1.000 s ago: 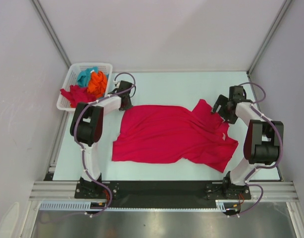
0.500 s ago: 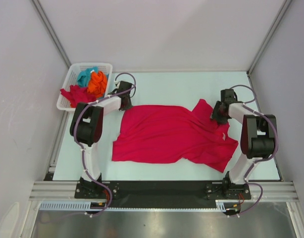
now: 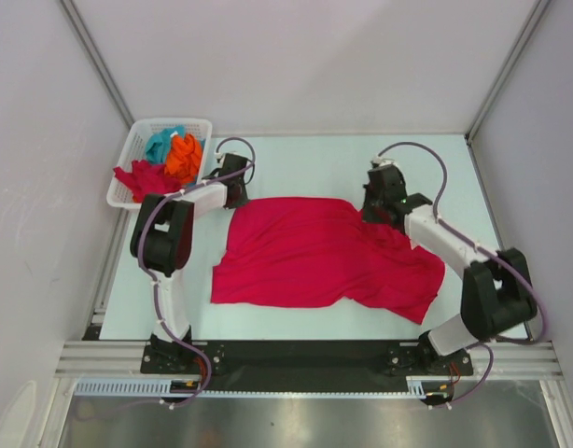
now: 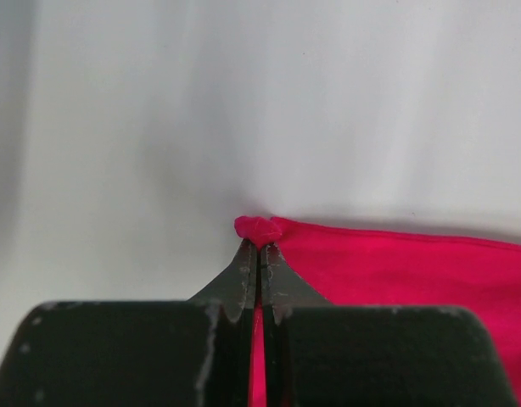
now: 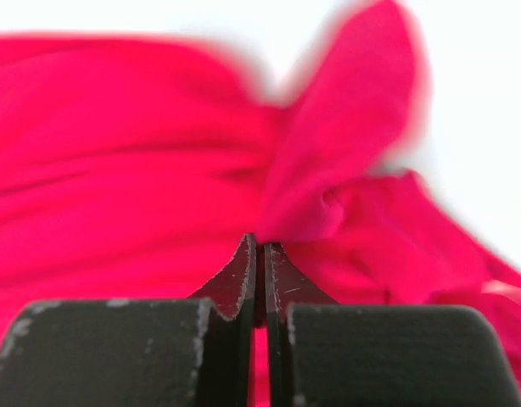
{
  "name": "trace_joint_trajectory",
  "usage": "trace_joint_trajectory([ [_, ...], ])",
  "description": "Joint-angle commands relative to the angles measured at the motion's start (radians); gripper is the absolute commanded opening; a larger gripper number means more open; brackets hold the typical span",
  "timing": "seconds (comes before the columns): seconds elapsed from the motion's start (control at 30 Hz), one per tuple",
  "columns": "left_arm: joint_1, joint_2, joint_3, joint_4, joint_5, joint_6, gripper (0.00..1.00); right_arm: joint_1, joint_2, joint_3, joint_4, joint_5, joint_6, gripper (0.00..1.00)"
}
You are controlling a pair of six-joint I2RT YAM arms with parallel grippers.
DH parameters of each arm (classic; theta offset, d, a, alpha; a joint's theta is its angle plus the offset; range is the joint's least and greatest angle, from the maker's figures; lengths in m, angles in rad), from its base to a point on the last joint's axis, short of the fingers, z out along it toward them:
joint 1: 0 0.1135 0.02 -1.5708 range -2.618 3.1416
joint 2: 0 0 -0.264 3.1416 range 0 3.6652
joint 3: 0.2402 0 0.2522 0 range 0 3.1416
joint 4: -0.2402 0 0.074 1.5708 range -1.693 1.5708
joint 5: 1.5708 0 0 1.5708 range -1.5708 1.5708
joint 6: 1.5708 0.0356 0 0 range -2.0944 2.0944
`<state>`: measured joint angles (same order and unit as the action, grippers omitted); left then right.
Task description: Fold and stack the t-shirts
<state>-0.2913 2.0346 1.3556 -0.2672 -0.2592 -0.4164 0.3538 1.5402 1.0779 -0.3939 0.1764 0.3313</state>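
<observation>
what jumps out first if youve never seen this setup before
The big crimson t-shirt spread across the middle of the table catches the eye first. The left claw is shut on its far left corner and the right claw is shut on bunched cloth at its far right. Next is the white basket at the far left corner, holding a teal shirt, an orange shirt and a red shirt.
</observation>
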Motion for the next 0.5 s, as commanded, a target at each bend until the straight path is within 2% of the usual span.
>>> trace_joint_trajectory([
  [0.0, 0.003, -0.039, -0.021, -0.015, 0.025, 0.016, 0.00, 0.169, -0.104, -0.076, -0.054, 0.038, 0.069, 0.00],
  [0.13, 0.001, -0.045, -0.024, -0.015, 0.031, 0.019, 0.00, 0.241, -0.060, -0.188, -0.095, -0.032, 0.169, 0.00],
  [0.17, 0.001, -0.044, -0.024, -0.015, 0.031, 0.019, 0.00, 0.260, -0.049, -0.211, -0.120, -0.035, 0.176, 0.10],
  [0.23, 0.001, -0.047, -0.026, -0.015, 0.034, 0.019, 0.00, 0.272, -0.028, -0.214, -0.172, -0.038, 0.180, 0.23],
  [0.27, 0.001, -0.048, -0.027, -0.015, 0.034, 0.019, 0.00, 0.272, -0.034, -0.210, -0.186, -0.040, 0.176, 0.38],
  [0.33, 0.001, -0.051, -0.030, -0.015, 0.035, 0.019, 0.00, 0.266, -0.075, -0.187, -0.230, -0.032, 0.167, 0.54],
  [0.47, 0.003, -0.059, -0.038, -0.015, 0.032, 0.021, 0.00, 0.200, -0.170, -0.102, -0.264, -0.100, 0.150, 0.60],
])
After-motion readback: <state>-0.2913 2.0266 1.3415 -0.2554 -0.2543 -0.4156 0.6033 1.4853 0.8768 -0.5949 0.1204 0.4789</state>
